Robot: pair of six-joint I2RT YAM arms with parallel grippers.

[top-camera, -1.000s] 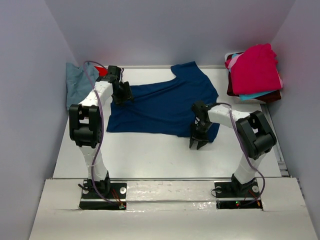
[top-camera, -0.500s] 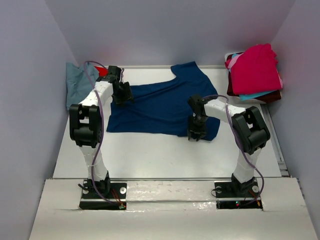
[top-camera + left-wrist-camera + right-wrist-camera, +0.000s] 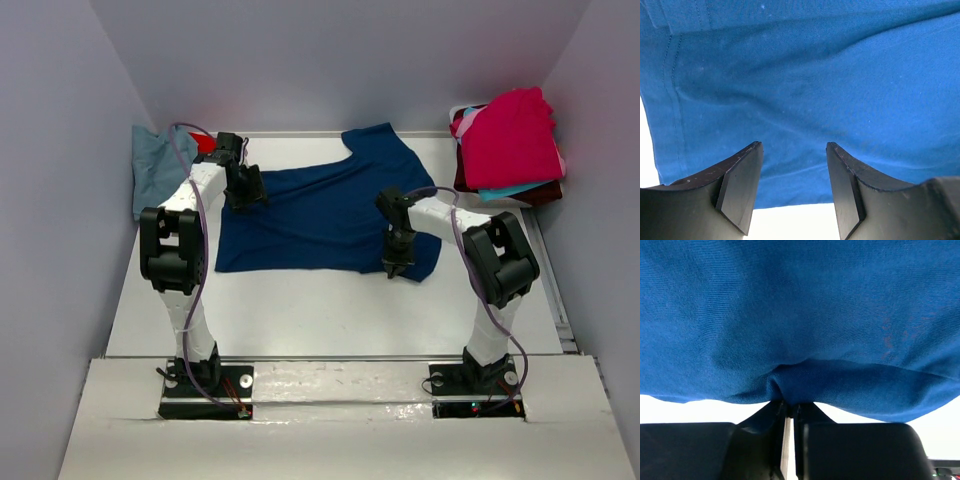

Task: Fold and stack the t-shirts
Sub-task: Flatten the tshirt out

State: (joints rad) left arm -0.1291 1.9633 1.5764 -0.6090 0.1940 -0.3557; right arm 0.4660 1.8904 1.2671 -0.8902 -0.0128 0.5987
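A navy t-shirt [image 3: 330, 205] lies spread on the white table, print not visible. My left gripper [image 3: 243, 192] is open over the shirt's left edge; in the left wrist view [image 3: 795, 190] blue cloth lies beyond its spread fingers [image 3: 740, 185] with nothing between them. My right gripper [image 3: 397, 268] is shut on the shirt's near hem at the right; in the right wrist view [image 3: 788, 407] the cloth [image 3: 800, 315] bunches into the closed jaws. A dusty blue-grey t-shirt [image 3: 152, 170] lies at the far left, with a bit of red [image 3: 203, 143] beside it.
A pile of t-shirts at the back right has a magenta one [image 3: 512, 135] on top, with turquoise [image 3: 510, 188] and maroon [image 3: 535, 195] edges below. Grey walls enclose the table on three sides. The bare table [image 3: 300, 310] lies in front of the shirt.
My right gripper moved in from the table onto the shirt's near hem and closed on it. The left gripper has stayed in place.
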